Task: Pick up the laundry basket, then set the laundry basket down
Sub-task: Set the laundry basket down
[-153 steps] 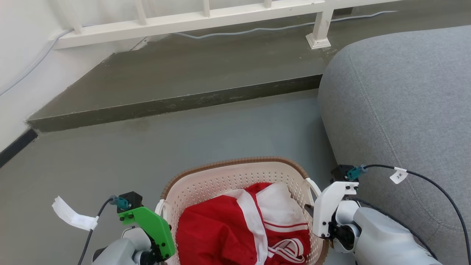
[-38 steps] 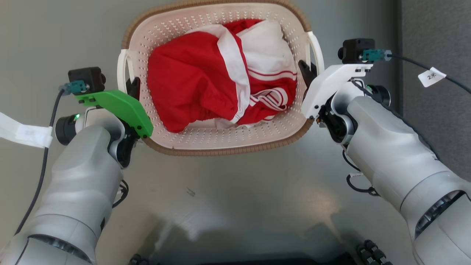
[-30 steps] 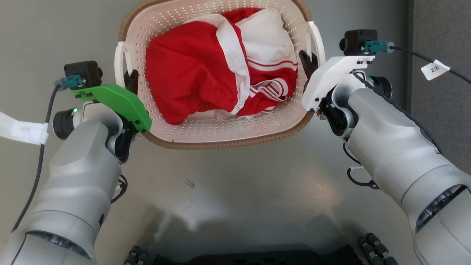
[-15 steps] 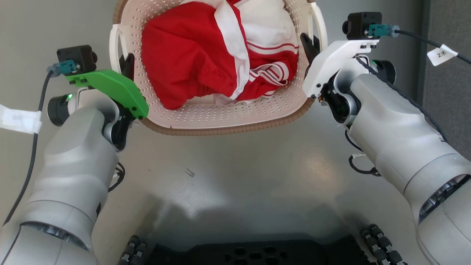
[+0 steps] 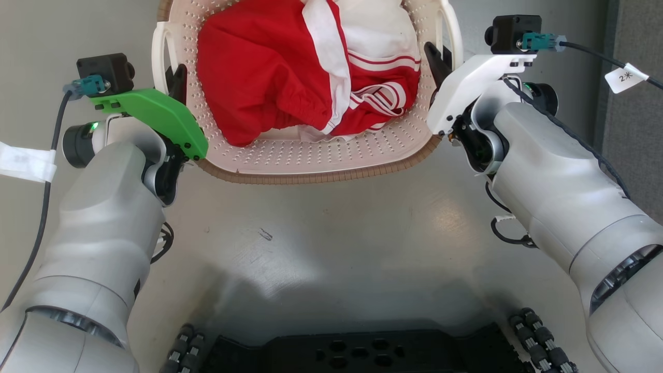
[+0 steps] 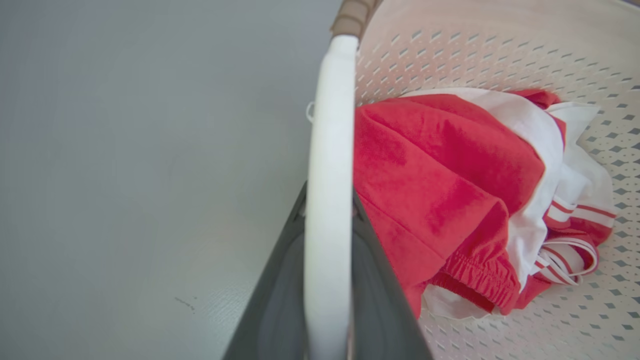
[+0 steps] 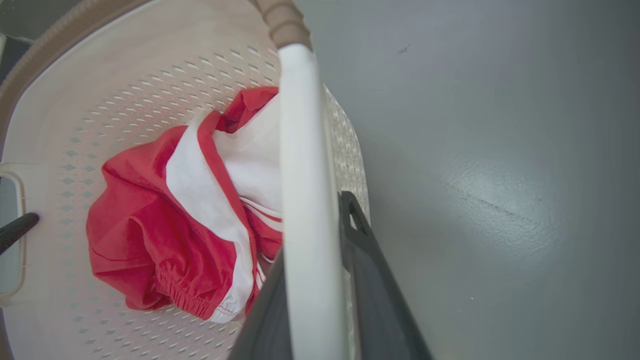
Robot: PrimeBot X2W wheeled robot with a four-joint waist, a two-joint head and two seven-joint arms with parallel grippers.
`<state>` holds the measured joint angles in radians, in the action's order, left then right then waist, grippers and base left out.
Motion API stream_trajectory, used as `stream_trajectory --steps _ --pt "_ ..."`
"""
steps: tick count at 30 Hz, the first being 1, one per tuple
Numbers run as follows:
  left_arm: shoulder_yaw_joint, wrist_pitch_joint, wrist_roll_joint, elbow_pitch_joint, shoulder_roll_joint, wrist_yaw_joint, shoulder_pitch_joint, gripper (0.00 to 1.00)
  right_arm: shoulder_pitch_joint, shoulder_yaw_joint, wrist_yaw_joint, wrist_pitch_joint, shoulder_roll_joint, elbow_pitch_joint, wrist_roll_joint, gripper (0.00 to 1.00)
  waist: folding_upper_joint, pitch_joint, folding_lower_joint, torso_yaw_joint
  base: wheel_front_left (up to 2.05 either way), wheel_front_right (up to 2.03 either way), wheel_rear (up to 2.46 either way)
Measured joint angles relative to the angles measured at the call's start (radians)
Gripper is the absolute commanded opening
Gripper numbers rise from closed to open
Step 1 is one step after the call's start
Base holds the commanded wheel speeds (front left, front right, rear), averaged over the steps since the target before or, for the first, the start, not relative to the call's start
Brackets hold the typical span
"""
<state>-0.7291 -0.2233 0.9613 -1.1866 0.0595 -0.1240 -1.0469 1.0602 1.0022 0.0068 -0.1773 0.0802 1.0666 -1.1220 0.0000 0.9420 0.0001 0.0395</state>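
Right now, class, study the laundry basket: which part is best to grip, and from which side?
Grip the laundry basket by its two white loops: the left handle from the left, the right handle from the right. Each is a thin bar standing off its side, easy to clamp, as the left gripper and right gripper do.

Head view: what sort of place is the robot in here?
Probably a room in a home, though little of it shows. There is a laundry basket holding a red and white garment, a smooth grey floor, and a grey fabric surface, perhaps upholstered furniture, along the right edge.
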Motion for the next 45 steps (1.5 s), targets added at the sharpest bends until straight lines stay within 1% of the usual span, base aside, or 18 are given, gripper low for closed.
stream_trajectory --steps 12,13,14,15,16,20,34,45 --pt "-0.008 -0.009 -0.003 -0.005 0.0 0.0 0.0 0.0 0.0 0.013 -0.001 -0.013 0.0 0.003 -0.007 0.0 0.0 0.007 0.0 0.0 0.0 0.0 0.0" --pt "-0.009 -0.012 -0.003 -0.006 -0.001 0.0 0.0 0.0 0.0 0.014 -0.001 -0.015 0.0 0.003 -0.009 0.26 0.0 0.007 0.0 0.0 0.0 0.0 0.0" --pt "-0.009 -0.015 -0.003 -0.007 -0.001 0.0 0.0 0.42 0.0 0.014 -0.001 -0.017 -0.001 0.004 -0.016 0.8 0.0 0.007 0.0 0.0 0.0 0.0 0.0" --pt "-0.009 -0.016 -0.003 -0.009 -0.001 0.0 0.0 0.7 0.0 0.014 0.001 -0.018 -0.002 0.003 -0.02 1.0 0.0 0.007 0.0 -0.001 0.0 0.0 0.0" --pt "-0.008 -0.016 -0.003 -0.01 -0.001 0.0 0.0 1.0 0.0 0.014 0.001 -0.021 -0.004 0.002 -0.024 1.0 0.0 0.006 -0.0001 -0.001 0.0 0.0 0.0" --pt "-0.008 -0.017 -0.003 -0.019 -0.001 0.0 0.0 1.0 0.001 0.016 0.001 -0.03 -0.014 -0.002 -0.031 1.0 0.0 0.0 -0.0001 -0.003 0.0 0.0 0.0" --pt "-0.004 -0.02 -0.002 -0.031 0.0 0.0 0.0 1.0 0.0 0.026 0.0 -0.042 -0.014 -0.002 -0.057 1.0 0.0 -0.02 -0.0001 -0.009 0.0 0.0 0.0" --pt "-0.002 -0.02 0.013 -0.038 0.0 0.0 0.033 1.0 -0.041 0.055 0.0 -0.042 -0.015 0.009 -0.064 1.0 0.0 -0.081 -0.0001 -0.018 0.0 0.0 0.0"
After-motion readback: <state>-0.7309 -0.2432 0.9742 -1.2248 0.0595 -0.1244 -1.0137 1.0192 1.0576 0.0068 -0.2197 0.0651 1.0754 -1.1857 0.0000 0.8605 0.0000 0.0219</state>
